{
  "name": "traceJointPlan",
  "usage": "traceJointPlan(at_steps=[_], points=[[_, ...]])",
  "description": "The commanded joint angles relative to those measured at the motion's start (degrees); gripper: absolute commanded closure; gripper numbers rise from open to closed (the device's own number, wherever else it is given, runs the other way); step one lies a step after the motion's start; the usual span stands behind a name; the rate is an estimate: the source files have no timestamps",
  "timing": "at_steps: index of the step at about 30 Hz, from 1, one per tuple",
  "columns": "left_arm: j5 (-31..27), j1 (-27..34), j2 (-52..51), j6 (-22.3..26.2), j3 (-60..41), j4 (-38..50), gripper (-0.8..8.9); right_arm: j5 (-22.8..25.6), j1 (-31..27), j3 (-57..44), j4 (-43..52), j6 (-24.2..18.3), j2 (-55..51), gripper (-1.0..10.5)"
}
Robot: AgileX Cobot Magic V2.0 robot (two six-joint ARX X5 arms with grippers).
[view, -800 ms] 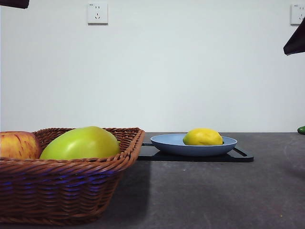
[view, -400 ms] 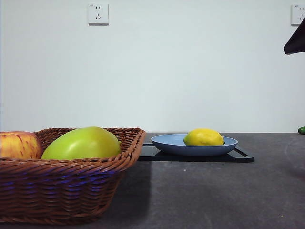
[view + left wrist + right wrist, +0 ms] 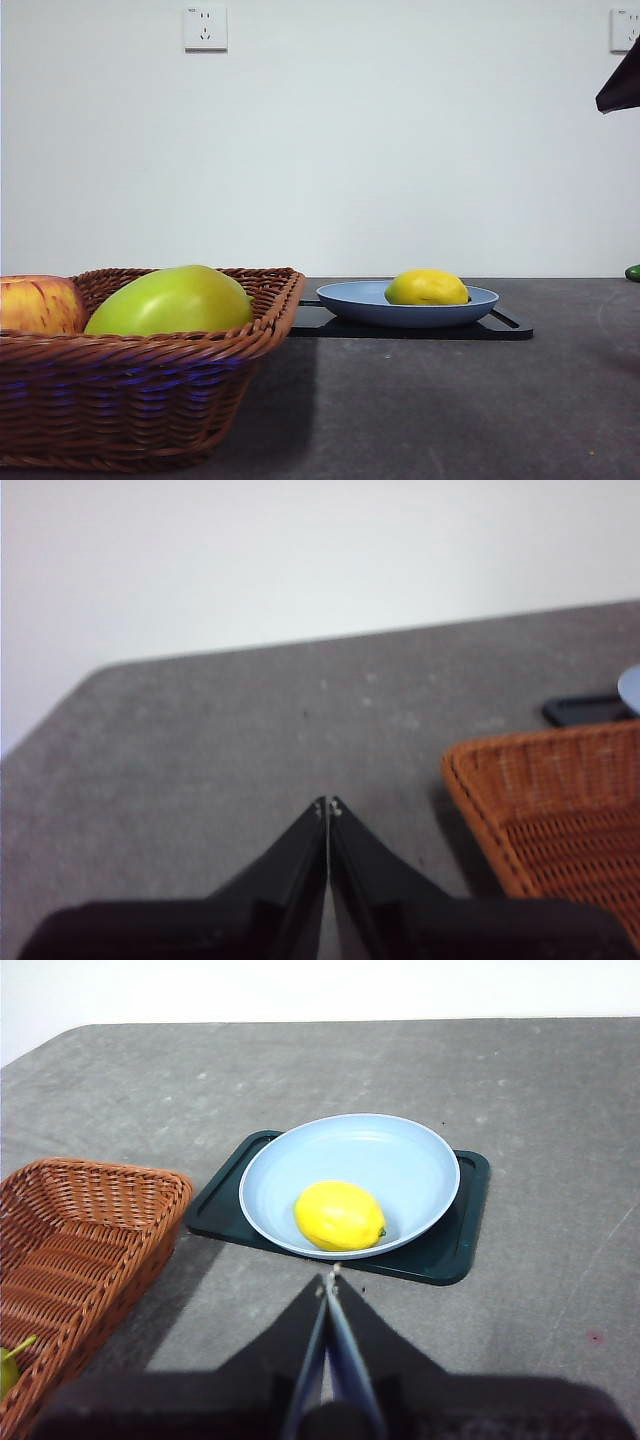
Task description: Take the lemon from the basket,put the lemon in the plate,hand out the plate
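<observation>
The yellow lemon [image 3: 427,287] [image 3: 340,1215] lies inside the light-blue plate [image 3: 355,299] [image 3: 390,1155], toward its rim on my side. The brown wicker basket [image 3: 140,385] [image 3: 70,1230] stands near and large at the left of the front view. My right gripper [image 3: 329,1278] is shut and empty, hovering above the table short of the plate; in the front view only a black tip [image 3: 622,88] shows at the top right. My left gripper [image 3: 328,806] is shut and empty over bare table beside the basket's corner [image 3: 545,810].
The plate rests on a flat black tray [image 3: 505,327] [image 3: 455,1235]. In the basket lie a large yellow-green fruit [image 3: 170,300] and a red-yellow apple [image 3: 38,303]. A small green thing [image 3: 632,272] sits at the far right table edge. Grey tabletop surrounds the tray.
The black tip at the top left corner of the front view has left the picture. Lemon, plate and basket have not moved.
</observation>
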Motion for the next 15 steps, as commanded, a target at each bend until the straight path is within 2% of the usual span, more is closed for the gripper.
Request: traceJointPlan(at_steps=[1, 15], points=[[0.50, 0.46, -0.22, -1.29, -1.55, 0.81, 8.05, 0.15, 0.39, 0.61, 0.39, 0.50, 0.15, 9.4], [0.42, 2.69, -0.22, -1.29, -4.52, -1.70, 8.05, 0.17, 0.39, 0.61, 0.39, 0.50, 0.11, 9.4]])
